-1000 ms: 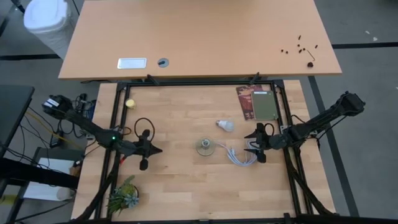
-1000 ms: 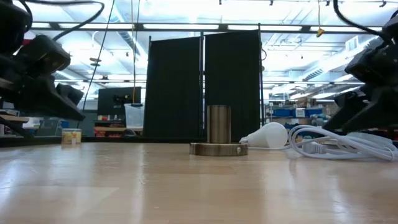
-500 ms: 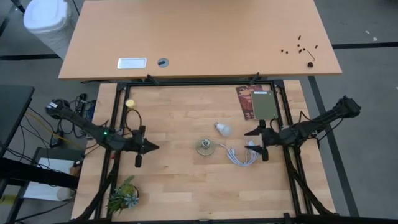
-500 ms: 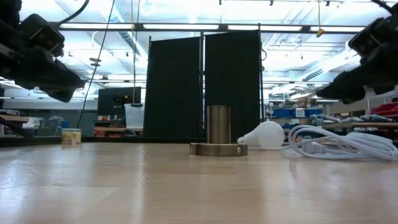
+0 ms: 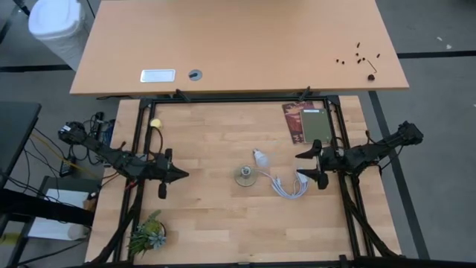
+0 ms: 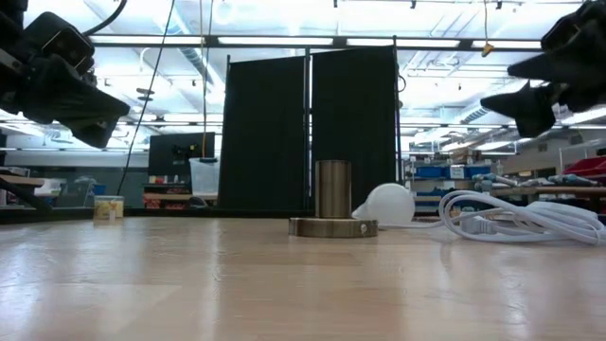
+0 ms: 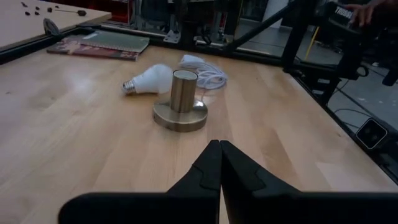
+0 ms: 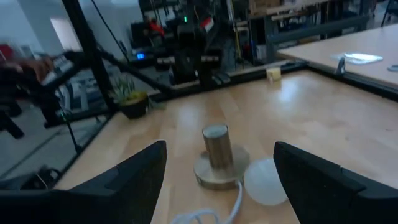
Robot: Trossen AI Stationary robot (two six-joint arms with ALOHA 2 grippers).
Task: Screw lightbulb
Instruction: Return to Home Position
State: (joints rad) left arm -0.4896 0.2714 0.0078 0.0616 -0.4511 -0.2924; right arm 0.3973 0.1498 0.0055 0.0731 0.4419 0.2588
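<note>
**Both grippers raised and empty, bulb lying beside the socket**

Left to right across the wooden table [image 5: 216, 223]. The left gripper [image 5: 178, 176] sits at the table's left side, pointing toward the centre. The high view leaves its closure unclear. The left wrist view settles it: the two dark fingers [image 7: 211, 168] are pressed together along their length, clenched on nothing. The low view adds that this gripper hangs clear of the table surface.

Near the centre stands the socket [image 5: 244, 176], a round metal disc with a short upright cylinder whose height shows only in the low and wrist views. The lightbulb [image 5: 259, 157] lies on its side on the wood just beside the socket, on the side toward the far desk and the right arm. The left wrist view shows its metal screw cap pointing away from the socket. Whether the dome touches the disc cannot be told. A coiled white cable [image 5: 286, 186] lies on the table between the socket and the right arm.

The right gripper [image 5: 300, 167] sits at the table's right side, facing the socket. In the right wrist view its fingers [image 8: 134, 177] are spread wide, released, with socket and lightbulb framed between them and well apart from both. In the low view it is high above the cable, touching nothing
</note>
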